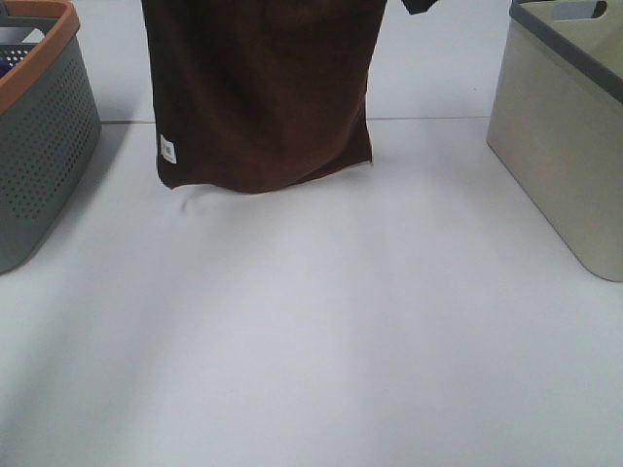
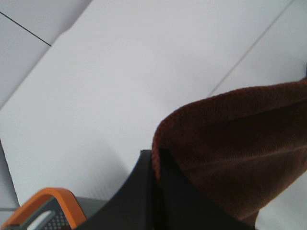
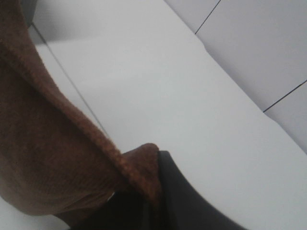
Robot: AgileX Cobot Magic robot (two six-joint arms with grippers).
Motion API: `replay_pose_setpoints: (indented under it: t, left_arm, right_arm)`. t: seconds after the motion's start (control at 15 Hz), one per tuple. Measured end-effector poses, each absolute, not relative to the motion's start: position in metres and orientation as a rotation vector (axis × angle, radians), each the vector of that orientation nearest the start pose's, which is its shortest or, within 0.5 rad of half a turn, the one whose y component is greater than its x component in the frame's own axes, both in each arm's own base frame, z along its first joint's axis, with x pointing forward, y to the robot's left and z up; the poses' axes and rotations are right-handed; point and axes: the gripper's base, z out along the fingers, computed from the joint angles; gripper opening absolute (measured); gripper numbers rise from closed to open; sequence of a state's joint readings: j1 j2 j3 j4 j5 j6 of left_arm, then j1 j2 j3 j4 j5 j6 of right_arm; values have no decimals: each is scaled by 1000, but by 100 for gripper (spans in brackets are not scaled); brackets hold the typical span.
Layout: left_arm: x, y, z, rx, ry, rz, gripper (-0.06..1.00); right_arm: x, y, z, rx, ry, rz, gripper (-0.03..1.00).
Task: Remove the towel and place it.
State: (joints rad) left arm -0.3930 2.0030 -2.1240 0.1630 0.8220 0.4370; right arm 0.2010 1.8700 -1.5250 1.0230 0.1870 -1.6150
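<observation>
- while the high view cuts both arms off at its upper edge, it alone gives the full layout: a grey basket [image 1: 44,136] with an orange rim at the left, the brown towel [image 1: 258,97] hanging in the middle, and a beige bin [image 1: 560,146] with a dark grey rim at the right.
- only that view shows the towel as a flat hanging sheet with a small white label [image 1: 167,149] near its lower left corner; whether the hem touches the table [image 1: 321,341] or hangs just above it cannot be told.
- the left wrist view shows the left gripper [image 2: 156,165] clamped on one towel corner, with the cloth pinched between dark fingers and the orange rim at the frame's edge.
- the right wrist view shows the right gripper [image 3: 156,177] clamped on another corner in the same way.
- the table is white and matte; beyond its edge the wrist views show pale panels [image 3: 259,43] with thin dark joint lines.
</observation>
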Motion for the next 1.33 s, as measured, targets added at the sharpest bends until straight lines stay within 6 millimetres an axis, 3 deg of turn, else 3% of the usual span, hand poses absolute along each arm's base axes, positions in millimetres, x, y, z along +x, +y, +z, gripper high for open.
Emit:
replay_pose_setpoints:
  t: [0.07,0.2,0.47,0.6,0.73,0.8,0.87,0.93,1.07,1.33]
  left_arm:
    - [456,-170,379,888,1858,242,0]
    - [473,-167,373,870,1740,302,0]
    - [482,-166,364,883,1703,356,0]
    - [487,-166,341,915,1809,351,0]
    - [489,-166,315,952,1953,322,0]
    - [486,-167,291,1037,2099,278,0]
    - [484,-168,285,1066,2133,256,0]
    - [470,-174,272,1201,2257,93,0]
    - [455,-176,265,1309,2384,-19,0]
    - [445,-177,248,1375,2459,-106,0]
  right_arm:
    - [464,109,311,-828,1686,-129,0]
    - [486,113,316,-805,1639,-147,0]
    - [497,114,319,-784,1610,-165,0]
    - [495,114,305,-799,1650,-155,0]
    - [491,113,280,-832,1721,-133,0]
    - [486,110,258,-863,1783,-113,0]
    - [479,108,240,-899,1838,-96,0]
    - [459,98,215,-944,1958,-21,0]
    - [439,93,208,-982,2052,66,0]
    - [413,96,196,-1124,2258,258,0]
